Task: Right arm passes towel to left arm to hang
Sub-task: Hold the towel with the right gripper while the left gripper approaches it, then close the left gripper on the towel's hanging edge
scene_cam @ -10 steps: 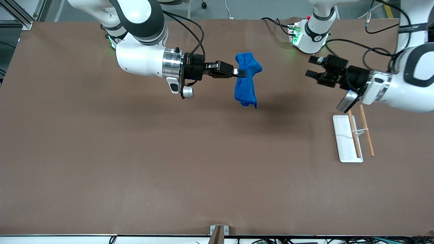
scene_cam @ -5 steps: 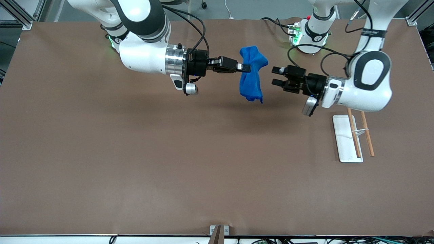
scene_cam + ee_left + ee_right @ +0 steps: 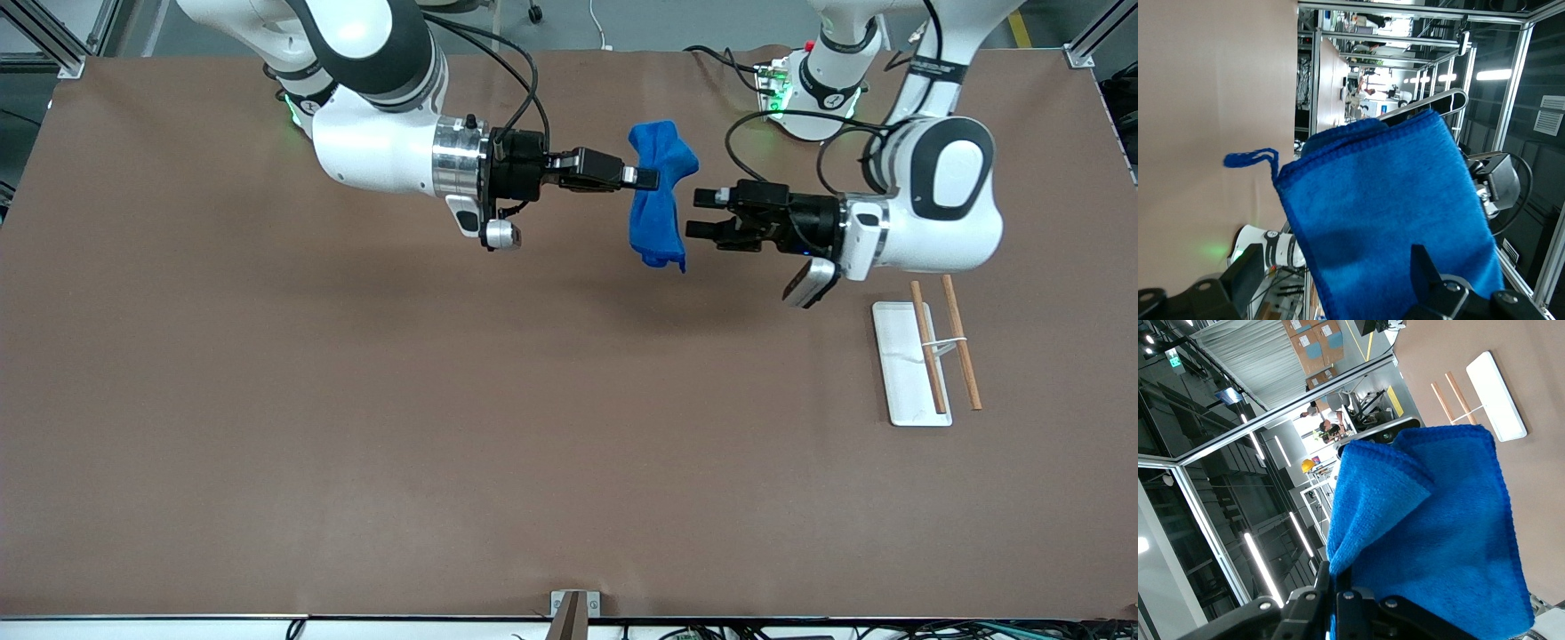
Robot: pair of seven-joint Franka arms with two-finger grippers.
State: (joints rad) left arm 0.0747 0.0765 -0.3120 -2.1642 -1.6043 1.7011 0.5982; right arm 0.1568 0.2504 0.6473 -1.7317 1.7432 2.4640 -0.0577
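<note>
The towel [image 3: 656, 209], a bright blue cloth, hangs in the air over the brown table, bunched at the top and drooping below. My right gripper [image 3: 652, 178] is shut on its upper part; in the right wrist view the towel [image 3: 1438, 520] spreads out from the closed right gripper [image 3: 1338, 590]. My left gripper [image 3: 702, 215] is open and level with the towel's lower half, a small gap away on the left arm's side. In the left wrist view the towel [image 3: 1385, 213] fills the space ahead of the open left gripper [image 3: 1335, 287], its loop tag [image 3: 1251, 159] sticking out.
A white tray [image 3: 900, 382] lies toward the left arm's end of the table, nearer the front camera than the left gripper. Two wooden rods [image 3: 963, 356] joined by a thin wire stand over it. The right wrist view also shows the tray [image 3: 1495, 393].
The left arm has swung in from its end of the table toward the towel, its open gripper now close beside the cloth. The right gripper shifted slightly toward it, then held still.
</note>
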